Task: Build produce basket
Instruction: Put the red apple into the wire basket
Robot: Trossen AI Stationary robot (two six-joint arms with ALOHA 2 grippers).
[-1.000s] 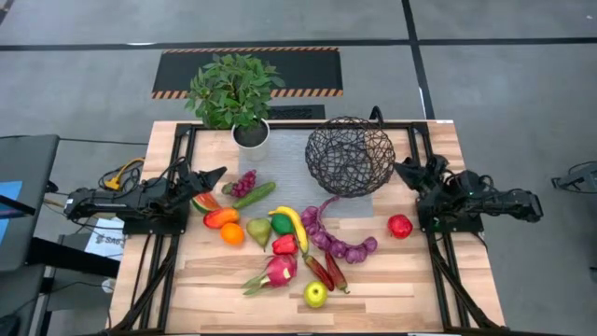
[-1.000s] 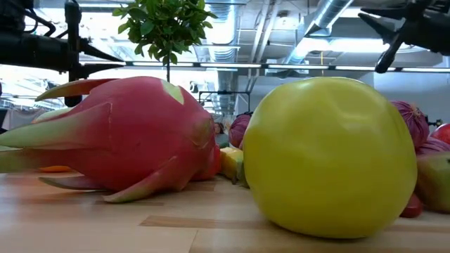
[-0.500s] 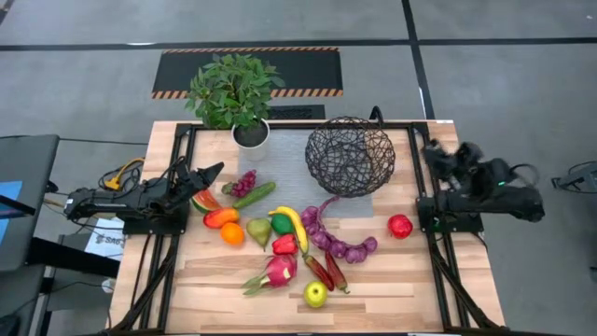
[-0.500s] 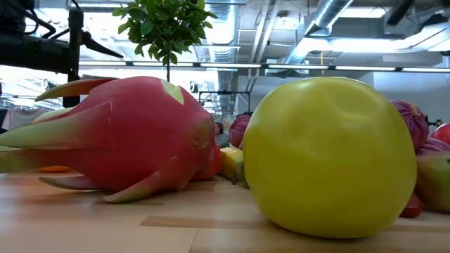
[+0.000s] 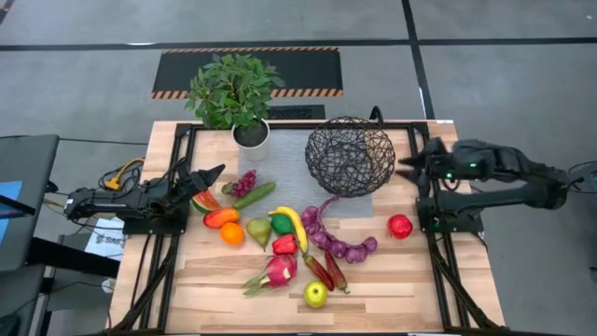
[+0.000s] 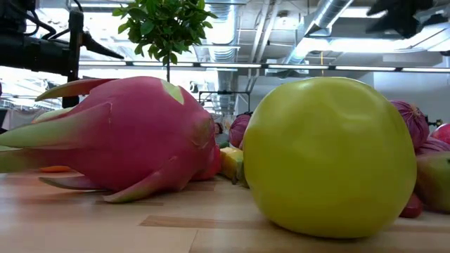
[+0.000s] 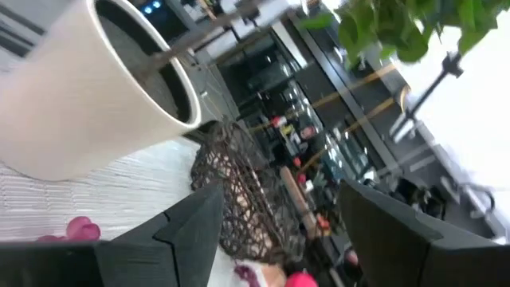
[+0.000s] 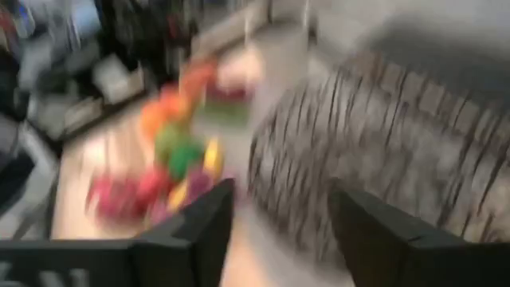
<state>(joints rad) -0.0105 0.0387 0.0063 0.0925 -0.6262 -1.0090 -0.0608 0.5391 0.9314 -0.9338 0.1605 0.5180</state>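
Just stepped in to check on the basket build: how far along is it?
Nothing is done: the basket is empty. Nothing is in hand: the left gripper and right gripper are both open and hold nothing. All the produce is left on the table.

A light wooden table [image 5: 187, 289] is seen from above. A wire basket [image 5: 350, 156] stands at 12 o'clock, a white-potted plant [image 5: 237, 101] at 11. Toy produce [image 5: 280, 233] is spread across the centre, with a red piece [image 5: 400, 225] set apart at 3 o'clock.
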